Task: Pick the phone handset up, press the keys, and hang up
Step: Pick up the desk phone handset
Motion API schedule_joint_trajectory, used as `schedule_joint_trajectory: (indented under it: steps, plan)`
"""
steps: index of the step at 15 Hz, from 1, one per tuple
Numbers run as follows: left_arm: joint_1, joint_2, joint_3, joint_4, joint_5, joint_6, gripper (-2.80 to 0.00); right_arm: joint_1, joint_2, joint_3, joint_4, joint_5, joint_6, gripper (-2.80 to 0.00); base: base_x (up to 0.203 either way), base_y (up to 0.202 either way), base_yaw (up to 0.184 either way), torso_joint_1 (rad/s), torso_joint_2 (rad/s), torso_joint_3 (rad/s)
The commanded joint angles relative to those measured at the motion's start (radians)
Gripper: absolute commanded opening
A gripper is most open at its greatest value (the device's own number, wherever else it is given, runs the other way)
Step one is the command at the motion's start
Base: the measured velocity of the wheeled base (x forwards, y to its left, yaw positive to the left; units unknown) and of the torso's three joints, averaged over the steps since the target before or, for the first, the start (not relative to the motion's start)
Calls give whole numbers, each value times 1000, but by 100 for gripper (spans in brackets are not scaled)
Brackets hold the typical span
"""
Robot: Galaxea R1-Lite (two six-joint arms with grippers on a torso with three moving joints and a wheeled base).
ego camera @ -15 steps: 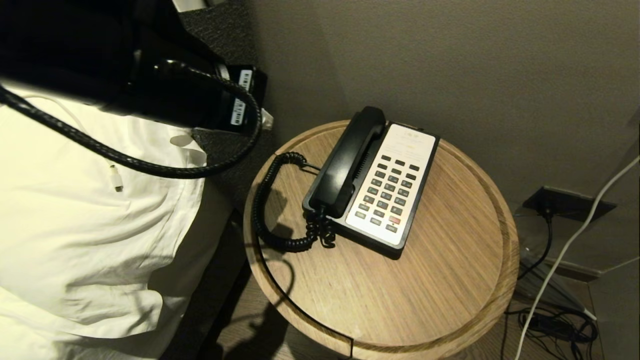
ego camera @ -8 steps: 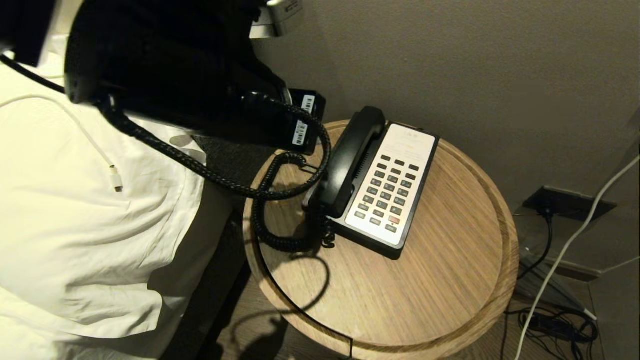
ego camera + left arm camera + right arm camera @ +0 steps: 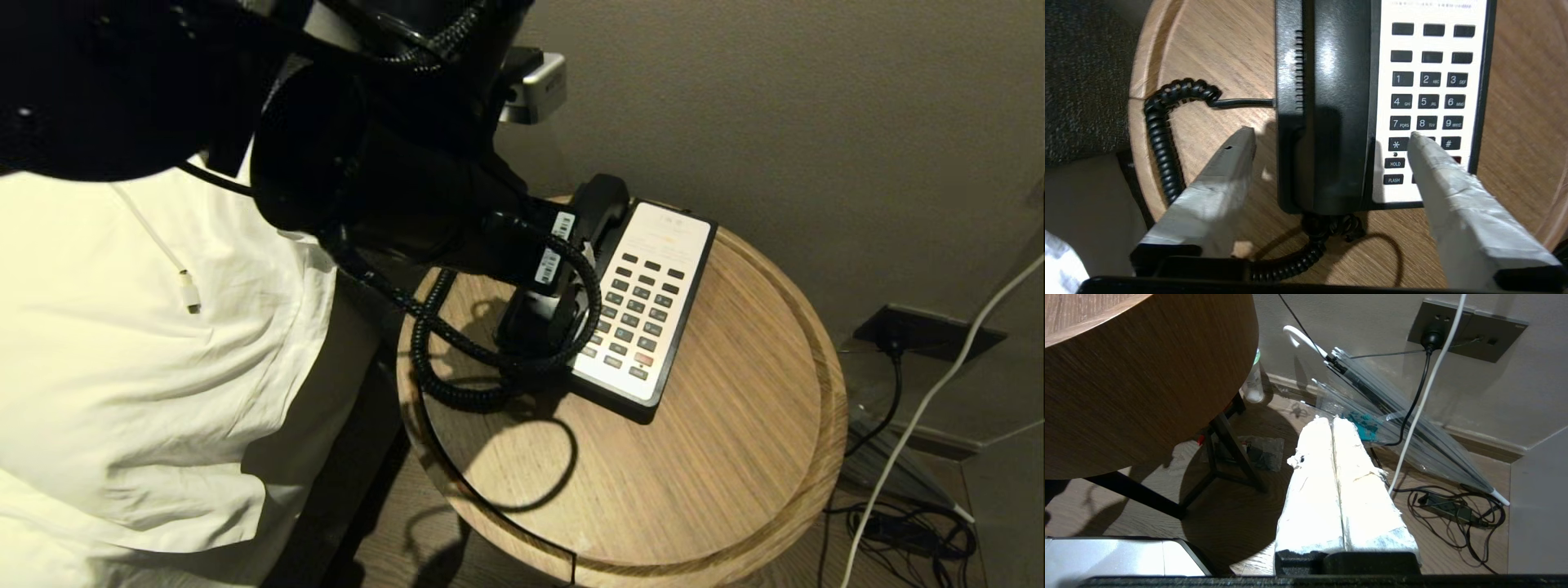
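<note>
One phone handset point(image 3: 1337, 106) cradled; left end effector point(image 3: 1331, 136) spread astride it; right end effector point(image 3: 1333, 428) pressed together.

The right gripper point(image 3: 1333, 420), its two white tape-wrapped fingers point(image 3: 1314, 486) pressed together, hangs beside the round wooden side table point(image 3: 1139, 379) with dark metal legs. Beyond it, a clear folded umbrella point(image 3: 1396, 428) leans on the wall below a dark wall socket point(image 3: 1470, 328), with tangled black cables point(image 3: 1457, 510) on the floor.

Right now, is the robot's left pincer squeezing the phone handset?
No, the left pincer is open, its fingers standing apart on either side of the phone handset, which rests on its base.
</note>
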State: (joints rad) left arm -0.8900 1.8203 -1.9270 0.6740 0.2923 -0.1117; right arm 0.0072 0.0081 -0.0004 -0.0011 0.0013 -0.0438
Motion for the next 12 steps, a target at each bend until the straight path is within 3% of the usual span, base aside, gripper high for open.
schedule_joint_trajectory:
  steps: [1,7,12]
  plan:
    - [-14,27,0,-3,2,11,0,0,0,-1,0,0,-1,-280,0,0,0,0,0,0]
    - [-21,43,9,-27,4,78,0,0,0,-1,0,0,-1,-280,0,0,0,0,0,0]
    - [24,37,14,-24,5,105,0,0,0,0,0,2,-1,-280,0,0,0,0,0,0]
